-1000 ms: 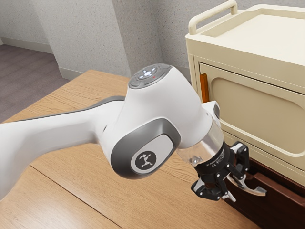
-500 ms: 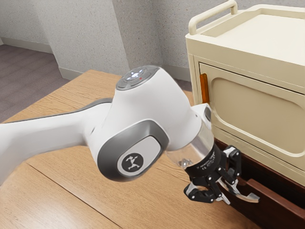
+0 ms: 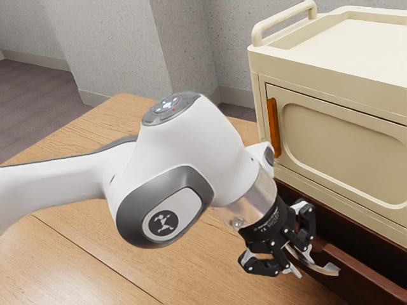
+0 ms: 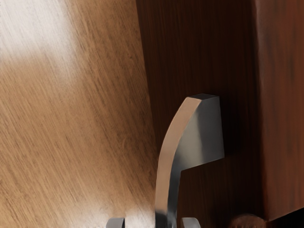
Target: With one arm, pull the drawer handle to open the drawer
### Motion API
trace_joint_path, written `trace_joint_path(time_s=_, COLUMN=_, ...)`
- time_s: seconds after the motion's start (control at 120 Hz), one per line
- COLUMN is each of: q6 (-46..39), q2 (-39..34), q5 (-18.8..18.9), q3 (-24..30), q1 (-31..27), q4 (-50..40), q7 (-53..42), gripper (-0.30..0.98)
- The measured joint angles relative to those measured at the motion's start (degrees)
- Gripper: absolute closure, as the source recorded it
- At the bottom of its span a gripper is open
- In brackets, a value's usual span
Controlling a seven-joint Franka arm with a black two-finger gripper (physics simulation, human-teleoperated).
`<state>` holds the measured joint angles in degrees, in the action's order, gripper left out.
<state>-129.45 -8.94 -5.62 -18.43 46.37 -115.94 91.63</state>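
My gripper (image 3: 297,259) is at the metal drawer handle (image 3: 327,269) in the exterior view, open, with part of the handle between its fingers. The dark red-brown drawer (image 3: 357,264) stands partly pulled out below the cream cabinet, a dark gap showing behind its front. In the wrist view the gripper (image 4: 153,223) has its fingertips apart on either side of the curved handle (image 4: 164,178); a wide space separates one from it, a narrow one the other. The handle's end joins the drawer front (image 4: 204,52).
The cream cabinet (image 3: 343,143), with an orange door handle (image 3: 273,127) and a top rail (image 3: 283,22), rises above the drawer. The wooden table (image 3: 82,267) lies under the arm and in front of the drawer.
My arm and hand have drawn back toward the exterior view's left and slightly down. The handle and drawer front have come out with them, widening the gap below the cabinet.
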Motion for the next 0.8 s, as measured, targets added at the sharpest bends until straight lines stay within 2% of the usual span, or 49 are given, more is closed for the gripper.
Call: trace_joint_path(time_s=0.8, q6=-0.70, q2=-5.64, q5=0.96, q3=0.05, q1=0.85, q4=-6.64, q7=1.70, gripper=0.62)
